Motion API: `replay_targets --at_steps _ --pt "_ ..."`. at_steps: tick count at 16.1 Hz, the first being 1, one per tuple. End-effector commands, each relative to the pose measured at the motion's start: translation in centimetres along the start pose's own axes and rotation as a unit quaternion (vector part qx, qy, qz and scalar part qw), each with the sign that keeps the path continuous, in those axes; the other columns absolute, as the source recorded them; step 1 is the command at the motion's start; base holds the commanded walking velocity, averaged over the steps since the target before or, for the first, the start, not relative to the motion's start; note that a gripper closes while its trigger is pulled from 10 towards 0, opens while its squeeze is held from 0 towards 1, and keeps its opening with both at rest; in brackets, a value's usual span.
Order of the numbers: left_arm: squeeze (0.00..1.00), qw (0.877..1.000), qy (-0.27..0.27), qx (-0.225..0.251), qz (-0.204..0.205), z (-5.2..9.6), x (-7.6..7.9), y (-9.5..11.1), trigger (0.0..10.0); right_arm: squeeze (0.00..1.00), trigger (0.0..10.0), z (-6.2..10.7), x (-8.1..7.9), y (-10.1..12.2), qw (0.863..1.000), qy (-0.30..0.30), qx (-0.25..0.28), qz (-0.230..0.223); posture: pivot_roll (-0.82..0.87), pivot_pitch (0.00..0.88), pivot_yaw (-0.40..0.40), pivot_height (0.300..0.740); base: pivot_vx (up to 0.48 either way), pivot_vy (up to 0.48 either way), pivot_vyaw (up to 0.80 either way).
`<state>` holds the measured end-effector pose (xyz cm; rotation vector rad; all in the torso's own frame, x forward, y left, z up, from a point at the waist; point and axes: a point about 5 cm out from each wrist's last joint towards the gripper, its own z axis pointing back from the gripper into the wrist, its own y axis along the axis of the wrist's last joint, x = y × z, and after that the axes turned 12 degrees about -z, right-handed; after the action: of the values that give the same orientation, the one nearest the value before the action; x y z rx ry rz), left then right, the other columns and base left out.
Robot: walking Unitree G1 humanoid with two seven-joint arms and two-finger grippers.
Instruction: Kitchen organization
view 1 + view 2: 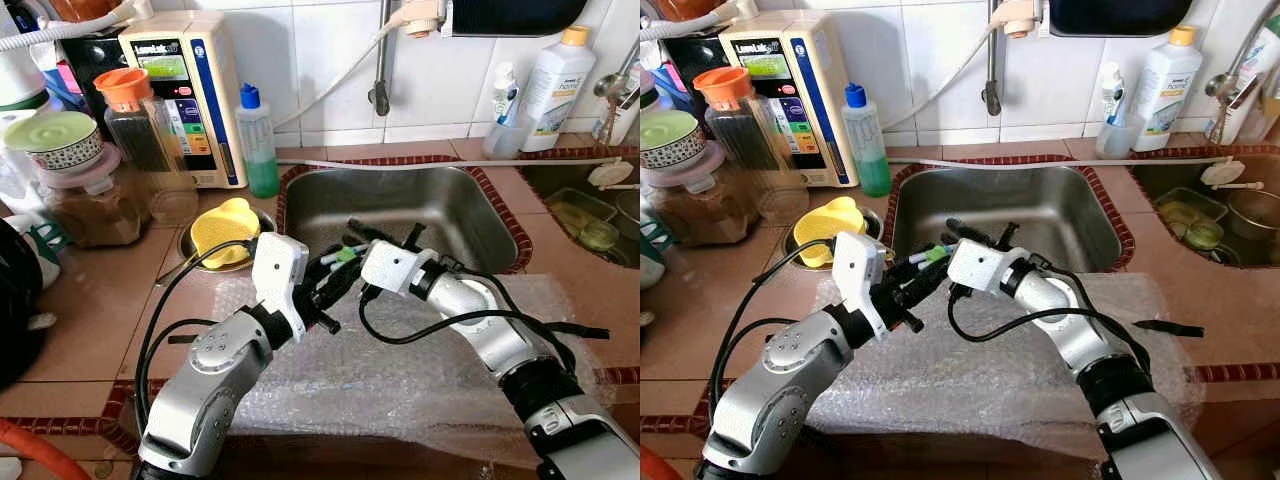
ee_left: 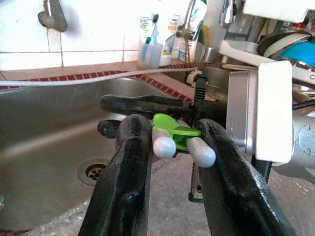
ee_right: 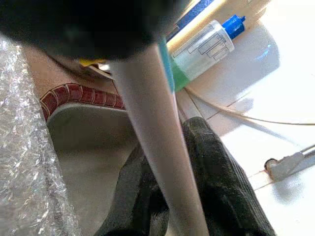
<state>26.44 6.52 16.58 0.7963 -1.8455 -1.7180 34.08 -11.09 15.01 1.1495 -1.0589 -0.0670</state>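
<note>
Over the front edge of the steel sink [image 1: 400,205], above the bubble wrap [image 1: 400,370], the 2 grippers met. The left gripper [image 2: 170,147] was clamped on a pair of tongs [image 2: 172,132] with 2 grey handles and a green joint; the right gripper [image 1: 345,240] gripped its other end.

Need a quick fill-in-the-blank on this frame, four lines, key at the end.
1. Both grippers meet over the front edge of the steel ____.
2. The left gripper holds a tool with grey handles and a ____ joint.
3. The clear sheet of bubble wrap lies on the ____.
4. The yellow lid sits in a small ____ bowl.

Missing words: sink; green; counter; metal
</note>
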Motion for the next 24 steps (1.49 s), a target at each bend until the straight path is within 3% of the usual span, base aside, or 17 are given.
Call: replay_targets --at_steps 1,2,3,12,19,24 --pt "0.00 1.000 -0.006 0.009 -0.015 -0.3 0.1 0.5 10.0 0.00 0.0 -0.2 -0.3 0.3 1.000 0.009 0.010 0.004 -0.26 0.024 0.112 0.740 0.000 0.000 0.00" --pt "0.73 1.000 -0.005 0.010 -0.012 -0.2 0.0 0.5 10.0 0.00 0.0 -0.2 -0.2 0.2 1.000 0.008 0.009 0.005 -0.25 0.024 0.114 0.740 0.000 0.000 0.00" --pt "1.00 1.000 -0.001 0.011 -0.010 -0.2 -0.1 0.5 10.0 0.00 0.0 -0.2 -0.2 0.2 1.000 0.007 0.009 0.006 -0.25 0.024 0.114 0.740 0.000 0.000 0.00" --pt "1.00 1.000 0.016 0.026 0.002 -0.1 -0.7 0.8 10.0 0.00 0.0 -0.1 -0.3 0.0 1.000 0.002 0.006 0.012 -0.26 0.023 0.120 0.740 0.000 0.000 0.00" --pt "1.00 0.996 0.080 0.028 -0.021 0.3 -2.4 0.6 10.0 0.00 0.0 0.3 1.1 -0.6 0.999 -0.039 -0.013 0.021 -0.25 0.022 0.116 0.740 0.000 0.000 0.00" --pt "1.00 0.997 0.064 0.022 -0.034 0.8 -2.3 0.1 10.0 0.00 0.0 1.1 3.0 -1.7 0.994 -0.087 -0.051 0.029 -0.25 0.026 0.116 0.740 0.000 0.000 0.00"
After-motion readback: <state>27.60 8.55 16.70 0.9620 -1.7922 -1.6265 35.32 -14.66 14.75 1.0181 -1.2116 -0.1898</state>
